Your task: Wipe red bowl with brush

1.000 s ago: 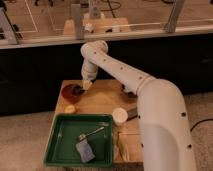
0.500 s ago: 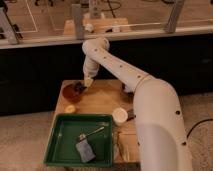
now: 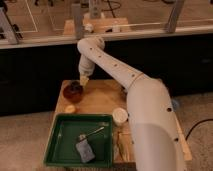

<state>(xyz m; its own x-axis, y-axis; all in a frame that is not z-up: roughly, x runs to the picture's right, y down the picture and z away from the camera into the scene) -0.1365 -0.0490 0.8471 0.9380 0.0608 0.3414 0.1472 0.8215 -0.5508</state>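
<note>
The red bowl [image 3: 73, 92], small and dark red-brown, stands at the far left corner of the wooden table [image 3: 100, 100]. My gripper [image 3: 84, 80] reaches down from the white arm just above the bowl's right rim. It is shut on the brush [image 3: 83, 81], a small dark piece that pokes out below the gripper over the bowl. I cannot tell whether the brush touches the rim.
A round yellow-orange lump [image 3: 70, 108] lies in front of the bowl. A white cup [image 3: 119, 116] stands mid-table beside the arm. A green tray [image 3: 59, 146] at the front left holds a thin metallic utensil [image 3: 93, 133] and a grey block [image 3: 85, 151].
The gripper with the brush has shifted slightly over the bowl's right rim, rising a little. The bowl and the other things have not moved.
</note>
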